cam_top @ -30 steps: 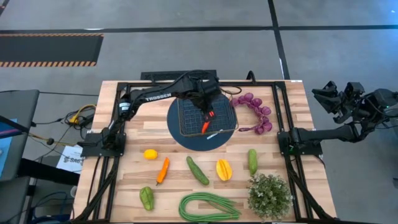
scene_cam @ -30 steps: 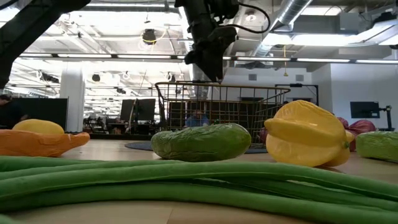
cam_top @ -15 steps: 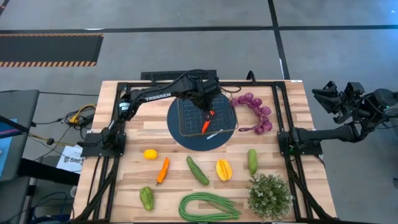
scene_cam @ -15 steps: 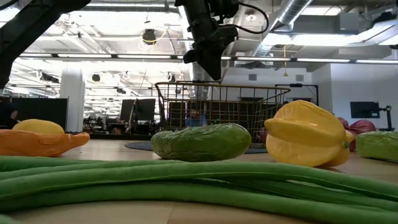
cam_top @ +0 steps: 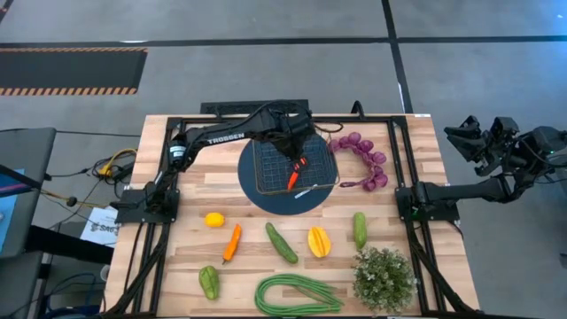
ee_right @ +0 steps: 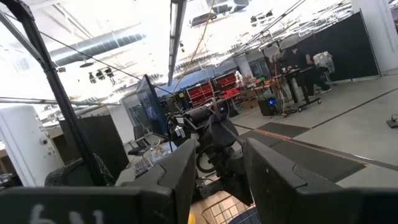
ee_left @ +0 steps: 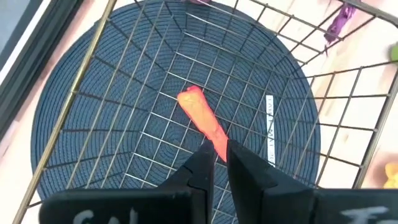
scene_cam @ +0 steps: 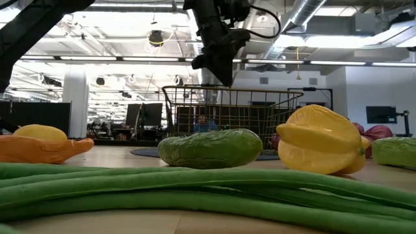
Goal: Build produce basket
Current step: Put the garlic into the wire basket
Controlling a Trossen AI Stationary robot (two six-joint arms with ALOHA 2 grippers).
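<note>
Left arm reaches in from the table's left edge, elbow bent, wrist pitched down over the basket [cam_top: 292, 166]. We see the left gripper [ee_left: 216, 163] above the basket floor, jaws shut on nothing, over a red carrot [ee_left: 202, 120] that lies on the mesh. Basket sits on a blue plate [cam_top: 306, 200]. Right arm parks off the table's right side, right gripper [ee_right: 219, 163] raised with fingers apart, grasping nothing. Remaining produce lies along the near table edge.
</note>
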